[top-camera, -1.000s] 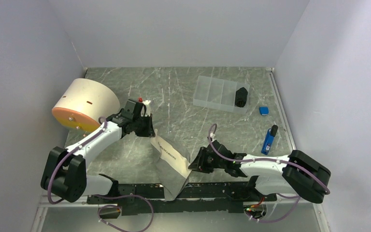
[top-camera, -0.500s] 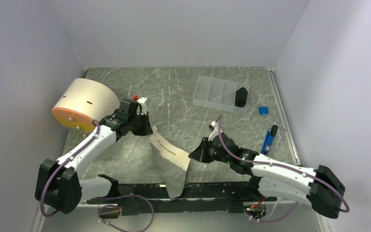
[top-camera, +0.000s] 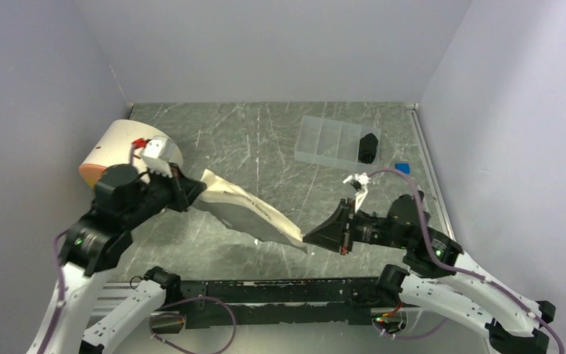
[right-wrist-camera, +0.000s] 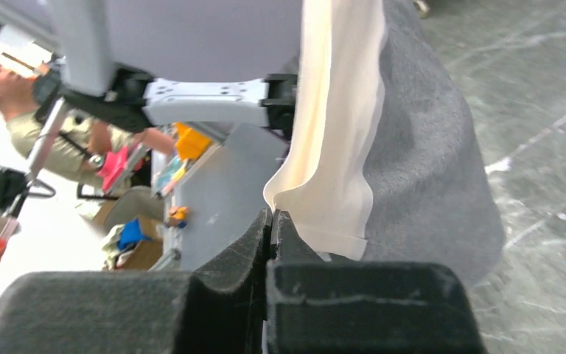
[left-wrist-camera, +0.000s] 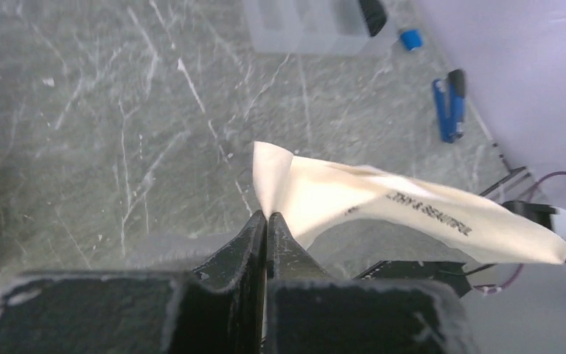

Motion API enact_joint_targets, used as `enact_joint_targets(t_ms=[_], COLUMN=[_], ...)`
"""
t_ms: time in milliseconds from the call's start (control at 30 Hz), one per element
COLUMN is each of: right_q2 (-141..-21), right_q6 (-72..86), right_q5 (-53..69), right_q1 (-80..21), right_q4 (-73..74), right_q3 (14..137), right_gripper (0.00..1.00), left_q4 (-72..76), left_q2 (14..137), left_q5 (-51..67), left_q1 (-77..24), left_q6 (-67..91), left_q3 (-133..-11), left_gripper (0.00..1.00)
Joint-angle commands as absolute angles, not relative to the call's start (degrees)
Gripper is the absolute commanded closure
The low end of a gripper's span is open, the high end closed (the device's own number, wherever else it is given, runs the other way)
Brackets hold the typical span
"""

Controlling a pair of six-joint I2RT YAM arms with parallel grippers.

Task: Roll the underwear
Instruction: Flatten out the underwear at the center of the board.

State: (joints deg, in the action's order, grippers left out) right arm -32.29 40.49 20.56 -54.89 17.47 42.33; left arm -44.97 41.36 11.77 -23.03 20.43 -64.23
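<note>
The underwear [top-camera: 247, 212] is grey with a cream waistband bearing dark lettering. It hangs in the air, stretched between both arms above the table. My left gripper [top-camera: 190, 196] is shut on one waistband end [left-wrist-camera: 274, 193] at the left. My right gripper [top-camera: 311, 240] is shut on the other waistband end [right-wrist-camera: 317, 199] at the lower right. In the right wrist view the grey fabric [right-wrist-camera: 427, 162] droops beside the band. In the left wrist view the waistband [left-wrist-camera: 413, 214] runs away to the right.
A cream cylinder with an orange face [top-camera: 121, 158] lies at the left, close behind my left arm. A clear compartment box [top-camera: 328, 141] with a black object [top-camera: 368, 147] sits at the back right. A small blue piece [top-camera: 402, 168] and a blue-black tool [left-wrist-camera: 448, 103] lie near the right wall.
Both arms have risen and drawn apart, lifting the underwear off the table and pulling it taut. The right gripper closed on the waistband end during the last second.
</note>
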Motion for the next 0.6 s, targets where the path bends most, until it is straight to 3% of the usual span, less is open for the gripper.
enact_joint_targets(t_ms=[0, 67, 200, 333, 400, 567], right_q2=[-29.4, -29.9, -36.3, -48.3, -56.1, -70.2], right_q6=[39.1, 38.4, 36.4, 34.3, 30.3, 26.3], right_q5=[28.1, 23.9, 3.6, -11.1, -9.3, 11.5], right_q1=[-54.9, -54.9, -54.9, -54.0, -48.5, -27.7], right_q4=[19.6, 22.8, 32.6, 36.4, 34.0, 17.1], right_q3=[47.5, 50.0, 55.4, 57.3, 56.3, 47.2], right_gripper=[1.00, 1.00, 1.00, 1.00, 1.00, 1.00], left_q4=[-54.5, -57.8, -60.3, -51.2, -43.4, -22.8], left_q2=[39.0, 40.0, 44.5, 49.0, 52.3, 61.5], left_q5=[13.9, 16.2, 18.4, 18.7, 19.3, 12.1], left_q1=[-22.8, -22.8, -22.8, -22.8, -22.8, -22.7], left_q6=[21.5, 22.1, 21.4, 22.1, 22.9, 23.8], left_q3=[-72.5, -75.4, -74.7, -66.3, -60.7, -48.9], left_gripper=[0.95, 0.95, 0.95, 0.95, 0.95, 0.95])
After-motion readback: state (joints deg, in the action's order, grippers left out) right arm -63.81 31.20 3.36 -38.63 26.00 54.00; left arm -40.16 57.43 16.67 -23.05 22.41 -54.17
